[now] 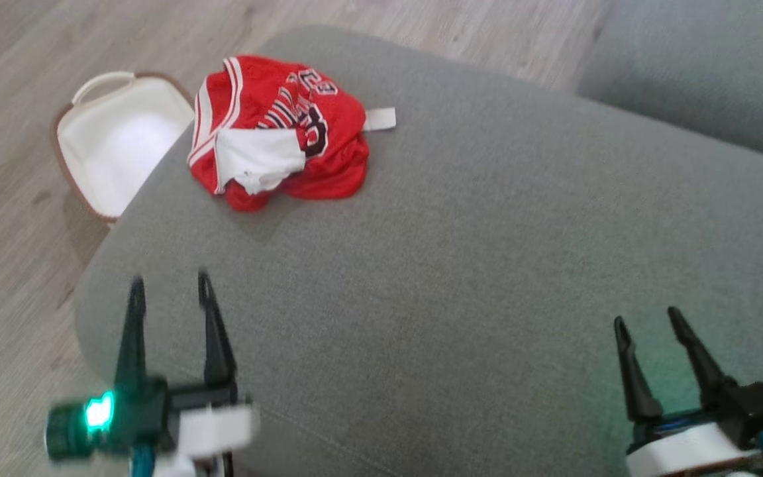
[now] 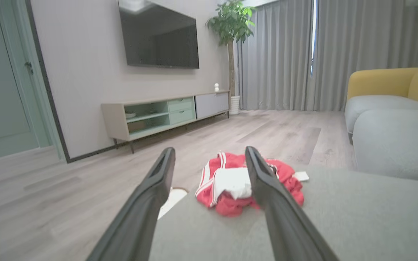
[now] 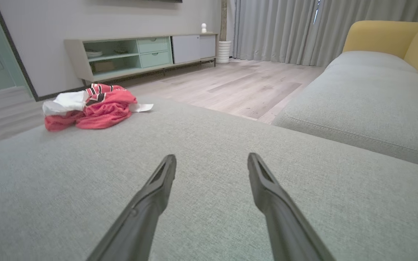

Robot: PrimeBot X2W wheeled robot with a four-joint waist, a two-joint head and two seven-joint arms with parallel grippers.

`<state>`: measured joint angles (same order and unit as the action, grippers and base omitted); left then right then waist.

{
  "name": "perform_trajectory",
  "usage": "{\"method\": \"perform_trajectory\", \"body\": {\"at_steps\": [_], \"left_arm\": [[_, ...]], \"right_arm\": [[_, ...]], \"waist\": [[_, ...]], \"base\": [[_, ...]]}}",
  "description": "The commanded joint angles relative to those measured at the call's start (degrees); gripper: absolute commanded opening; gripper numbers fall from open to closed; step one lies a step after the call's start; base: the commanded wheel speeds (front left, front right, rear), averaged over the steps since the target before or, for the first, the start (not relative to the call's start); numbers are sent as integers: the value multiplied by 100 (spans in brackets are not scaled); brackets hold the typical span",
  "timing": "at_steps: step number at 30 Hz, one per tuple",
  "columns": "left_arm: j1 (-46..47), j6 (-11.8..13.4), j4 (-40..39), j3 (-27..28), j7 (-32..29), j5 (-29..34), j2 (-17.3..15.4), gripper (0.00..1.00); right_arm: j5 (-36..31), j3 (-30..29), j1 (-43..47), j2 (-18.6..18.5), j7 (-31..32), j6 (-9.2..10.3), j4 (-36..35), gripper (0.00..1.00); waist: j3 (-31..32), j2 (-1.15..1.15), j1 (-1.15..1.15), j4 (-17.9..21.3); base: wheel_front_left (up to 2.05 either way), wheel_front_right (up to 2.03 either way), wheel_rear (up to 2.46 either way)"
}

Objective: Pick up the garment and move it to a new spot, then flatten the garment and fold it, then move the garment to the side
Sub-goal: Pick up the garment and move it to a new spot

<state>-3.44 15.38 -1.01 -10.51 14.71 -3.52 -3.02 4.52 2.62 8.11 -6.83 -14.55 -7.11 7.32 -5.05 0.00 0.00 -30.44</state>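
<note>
— Starting at the left gripper (image 1: 170, 278): fingers (image 1: 216, 338) spread wide, nothing between them. At the right gripper (image 1: 645, 316): likewise parted and empty, low over the grey cushion (image 1: 461, 278).

— Nearer of the two to the garment (image 1: 275, 132)?

— The left, clearly. Straight ahead of its fingertips and a touch to its right, bare cushion between. From the left wrist, framed almost between the two fingers, partly covered by the right-hand one.

— And from the right gripper?

— Well apart: far ahead and off to its left, across most of the cushion.

— Any long axis to line up on?

— Hard to call. Crumpled into a red and white heap, somewhat wider across the left gripper's reach than along it. White tag (image 1: 379, 119) poking out on the side away from the basket (image 1: 110, 146).

— Basket in the way?

— No. Down on the floor past the cushion's edge, ahead and left of the left gripper, near the heap.

— So probably a forward reach with the left arm, a slight turn rightward, jaws wide over the heap's near edge.

— Likely. Not yet touched, not yet lifted.
</note>
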Motion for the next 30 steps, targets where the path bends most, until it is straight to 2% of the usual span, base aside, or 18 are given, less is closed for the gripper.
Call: {"method": "perform_trajectory", "body": {"at_steps": [1, 5, 9, 15, 18, 20, 25, 28, 29, 30], "left_arm": [[499, -29, -250, 235, 29, 37, 6, 100], [1532, -254, 32, 296, 29, 68, -71, 100], [2812, -428, 991, 527, -15, -67, -241, 100], [4745, -509, 2804, 995, -1083, -531, -511, 100], [5388, -568, 3691, 1106, -1657, -667, -701, 100], [5831, -726, 4535, 1202, -2084, -826, -907, 100], [6149, -1012, 5608, 1282, -2549, -1074, -1034, 100], [6210, -1058, 6020, 1270, -2552, -1101, -1086, 100], [6211, -1049, 6116, 1260, -2477, -1093, -1096, 97], [6209, -1065, 6207, 1239, -2397, -1082, -1099, 18]], "right_arm": [[-50, 105, -220, -203, -45, -37, -212, 100], [-99, 191, -399, -662, -45, -37, -351, 100], [-91, 258, -596, -1124, -45, -37, -475, 100], [-10, 206, -875, -1722, -45, -37, -689, 100], [35, 227, -952, -1863, -45, -37, -800, 100], [68, 323, -1033, -1945, -45, -37, -867, 100], [103, 435, -1219, -2009, -45, -37, -918, 100], [113, 442, -1320, -2021, -45, -37, -926, 100], [113, 436, -1348, -2020, -45, -37, -928, 100], [111, 434, -1372, -2014, -45, -37, -924, 100]], "waist": [[-367, 0, 0, 45], [-990, 0, 0, 231], [-1536, 0, 0, 430], [-2179, 0, 0, 740], [-2404, 0, 0, 877], [-2593, 0, 0, 1031], [-2838, 0, 0, 1270], [-2942, 0, 0, 1379], [-2958, 0, 0, 1404], [-2962, 0, 0, 1428]], "base": [[0, 0, 0], [0, 0, 0], [0, 0, 0], [0, 0, 0], [0, 0, 0], [0, 0, 0], [0, 0, 0], [0, 0, 0], [0, 0, 0], [0, 0, 0]]}}
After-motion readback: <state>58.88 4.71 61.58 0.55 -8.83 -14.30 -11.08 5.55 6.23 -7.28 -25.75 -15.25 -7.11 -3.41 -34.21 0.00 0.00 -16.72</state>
